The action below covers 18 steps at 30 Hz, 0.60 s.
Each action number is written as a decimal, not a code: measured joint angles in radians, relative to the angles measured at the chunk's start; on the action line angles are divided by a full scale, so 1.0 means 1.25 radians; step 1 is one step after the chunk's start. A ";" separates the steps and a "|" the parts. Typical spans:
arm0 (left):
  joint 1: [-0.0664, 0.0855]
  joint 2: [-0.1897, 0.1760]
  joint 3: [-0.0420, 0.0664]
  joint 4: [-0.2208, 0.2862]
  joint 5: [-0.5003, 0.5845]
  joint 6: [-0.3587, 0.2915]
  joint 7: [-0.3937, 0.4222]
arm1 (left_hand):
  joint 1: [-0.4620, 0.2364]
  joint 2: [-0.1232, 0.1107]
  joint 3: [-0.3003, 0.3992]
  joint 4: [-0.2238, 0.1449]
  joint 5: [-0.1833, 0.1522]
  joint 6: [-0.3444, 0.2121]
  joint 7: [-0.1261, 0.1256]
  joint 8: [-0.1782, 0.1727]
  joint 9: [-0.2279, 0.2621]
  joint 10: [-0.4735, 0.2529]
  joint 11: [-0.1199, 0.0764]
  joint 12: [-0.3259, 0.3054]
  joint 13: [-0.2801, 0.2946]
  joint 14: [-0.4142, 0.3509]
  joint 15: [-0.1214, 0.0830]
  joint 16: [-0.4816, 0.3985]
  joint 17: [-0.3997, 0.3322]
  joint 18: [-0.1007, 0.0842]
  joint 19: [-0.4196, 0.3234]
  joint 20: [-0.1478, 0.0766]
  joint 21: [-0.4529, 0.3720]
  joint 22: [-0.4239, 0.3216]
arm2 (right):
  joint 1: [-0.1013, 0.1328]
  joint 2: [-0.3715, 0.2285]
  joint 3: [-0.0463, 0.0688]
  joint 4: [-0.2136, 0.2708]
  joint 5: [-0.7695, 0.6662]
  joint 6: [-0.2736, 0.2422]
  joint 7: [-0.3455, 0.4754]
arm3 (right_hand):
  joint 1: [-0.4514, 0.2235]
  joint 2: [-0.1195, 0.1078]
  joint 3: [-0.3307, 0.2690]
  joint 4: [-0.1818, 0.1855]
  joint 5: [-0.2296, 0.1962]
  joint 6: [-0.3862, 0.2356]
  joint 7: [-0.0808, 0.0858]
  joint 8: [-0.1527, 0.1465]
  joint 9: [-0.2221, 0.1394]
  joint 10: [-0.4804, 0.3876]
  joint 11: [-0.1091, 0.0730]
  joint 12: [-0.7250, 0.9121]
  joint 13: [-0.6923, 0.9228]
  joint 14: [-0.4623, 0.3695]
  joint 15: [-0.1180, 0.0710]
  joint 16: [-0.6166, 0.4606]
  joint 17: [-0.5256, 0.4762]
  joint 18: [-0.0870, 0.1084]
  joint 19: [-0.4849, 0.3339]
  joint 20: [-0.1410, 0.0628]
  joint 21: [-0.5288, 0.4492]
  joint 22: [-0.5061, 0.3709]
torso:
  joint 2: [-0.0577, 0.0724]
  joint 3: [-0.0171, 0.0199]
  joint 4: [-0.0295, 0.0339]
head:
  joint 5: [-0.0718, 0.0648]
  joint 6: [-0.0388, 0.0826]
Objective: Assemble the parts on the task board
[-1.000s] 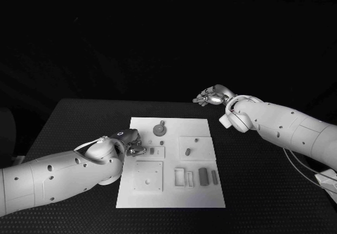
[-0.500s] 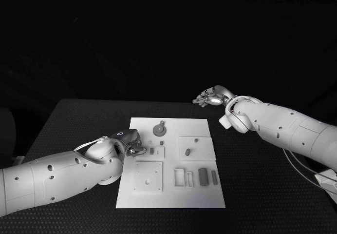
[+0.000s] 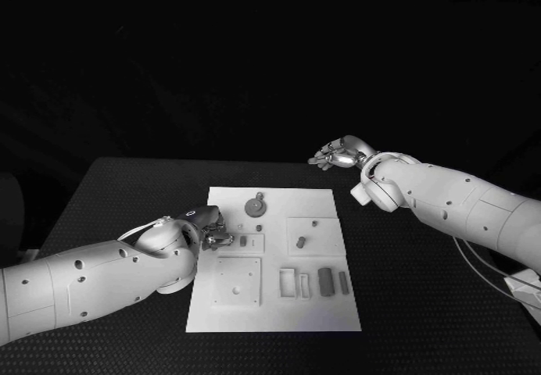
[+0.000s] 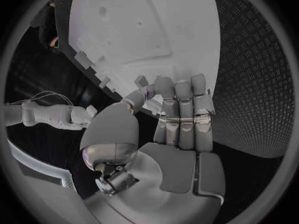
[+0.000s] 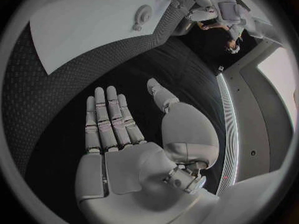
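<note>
The white task board (image 3: 316, 312) lies in the middle of the black table. Grey parts lie on it: a round one with a tab (image 3: 257, 207), a small peg (image 3: 301, 243), and upright bars (image 3: 327, 283) near the front. My left hand (image 3: 214, 233) hovers over the board's left edge, fingers curled, and pinches a small grey part (image 4: 142, 81) between thumb and fingertips. My right hand (image 3: 336, 154) hangs raised beyond the board's far right corner. In the right wrist view this hand (image 5: 124, 134) has its fingers stretched flat and holds nothing.
A square plate with holes (image 3: 238, 281) sits at the board's near left. The board (image 5: 93, 25) and the round part (image 5: 142, 16) appear far off in the right wrist view. A cable (image 3: 485, 273) runs along the table's right side.
My left hand has not moved. The right hand has barely moved.
</note>
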 measured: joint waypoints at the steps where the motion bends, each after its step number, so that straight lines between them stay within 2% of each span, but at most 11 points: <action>1: 0.000 0.000 0.000 0.000 0.002 0.000 -0.001 | 0.000 0.000 0.000 0.000 0.002 0.000 0.000 0.000 0.001 0.000 0.000 0.000 0.001 0.000 0.000 0.000 -0.001 0.000 0.000 0.000 0.000 0.000 | 0.000 0.000 0.000 0.000 0.000 0.000 0.000 | 0.000 0.000 0.000 0.000 0.000 0.000 0.000 0.000 0.000 0.000 0.000 0.000 0.000 0.000 0.000 0.000 0.000 0.000 0.000 0.000 0.000 0.000 | 0.000 -0.0001 0.0001 | 0.000 0.000; 11: 0.001 -0.001 0.000 0.004 -0.002 0.003 -0.010 | -0.004 0.004 0.000 0.000 0.003 0.000 0.000 -0.001 0.001 0.000 0.000 0.003 0.002 0.000 0.000 0.000 -0.002 -0.001 -0.001 -0.001 0.004 0.000 | 0.000 0.000 0.000 0.000 0.000 0.001 0.000 | 0.000 0.000 0.000 0.000 0.000 0.000 0.000 0.000 0.000 0.000 0.000 0.000 -0.001 0.000 0.000 0.000 0.000 0.000 0.000 0.000 0.000 0.001 | 0.000 -0.0001 0.0003 | -0.001 -0.005; 12: 0.001 -0.001 0.000 0.005 -0.003 0.003 -0.010 | -0.004 0.004 0.000 0.000 0.007 0.000 0.000 -0.001 0.001 0.000 0.000 0.003 0.002 0.000 0.000 0.000 -0.003 -0.005 -0.002 -0.002 0.004 0.000 | 0.000 0.000 0.000 0.000 0.000 0.001 0.000 | 0.000 0.000 0.000 0.000 0.000 0.000 0.000 0.000 0.000 0.000 0.000 0.000 -0.001 0.000 0.000 0.000 0.000 0.000 0.000 0.000 0.000 0.001 | 0.000 -0.0001 0.0003 | -0.001 -0.005; 18: 0.000 -0.002 0.000 0.006 -0.014 0.005 -0.013 | -0.004 0.004 0.000 0.000 0.007 0.000 0.000 0.002 0.001 0.000 0.000 0.007 0.004 0.000 0.000 0.006 -0.003 0.001 -0.003 -0.003 0.008 0.000 | 0.000 -0.001 0.000 0.000 0.000 0.001 0.000 | 0.000 0.000 0.000 0.000 0.000 0.000 0.000 0.000 0.000 0.000 0.000 0.000 -0.001 0.000 0.000 0.000 0.001 0.000 0.000 0.000 -0.003 0.001 | 0.000 -0.0001 0.0002 | -0.001 -0.006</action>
